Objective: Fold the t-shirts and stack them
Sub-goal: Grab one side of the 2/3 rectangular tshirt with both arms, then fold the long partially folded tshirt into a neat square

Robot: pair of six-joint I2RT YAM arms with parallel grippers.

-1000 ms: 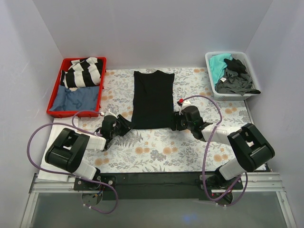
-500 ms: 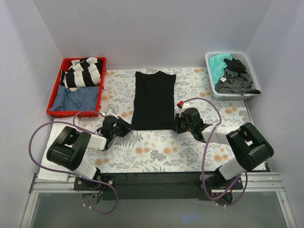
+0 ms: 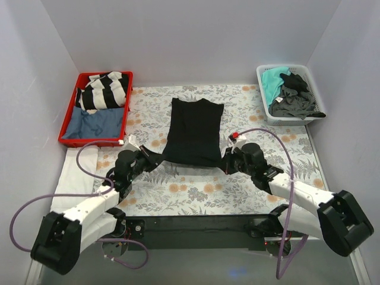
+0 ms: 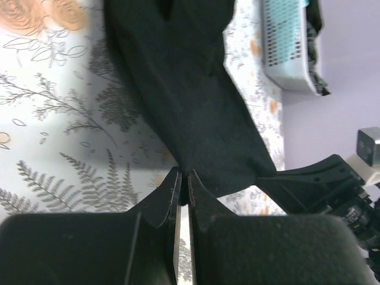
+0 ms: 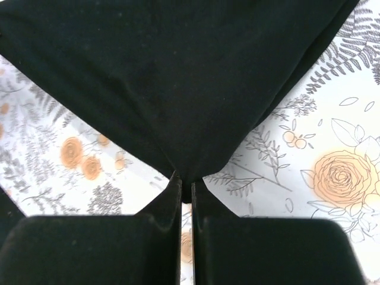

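A plain black t-shirt (image 3: 194, 130) lies lengthwise on the floral table, folded narrow, collar end toward the back wall. My left gripper (image 3: 155, 159) is shut on its near left corner, and my right gripper (image 3: 228, 161) is shut on its near right corner. Both corners are raised off the table, so the near hem sags between them. In the left wrist view the left gripper (image 4: 184, 179) pinches a point of the black t-shirt (image 4: 178, 89). Black cloth (image 5: 178, 77) fans out from the shut right gripper (image 5: 185, 181) in the right wrist view. More t-shirts, teal (image 3: 273, 80) and dark grey (image 3: 295, 102), fill the basket.
A white basket (image 3: 262, 72) stands at the back right corner. A red tray (image 3: 66, 140) at the back left holds striped clothes (image 3: 105, 90) and a blue cloth (image 3: 95, 123). A white cloth (image 3: 74, 178) lies along the table's left edge. Walls close in three sides.
Both grippers closed on the black t-shirt's near corners and rose with them. The near hem came off the table, and both arms stand higher and drawn back.
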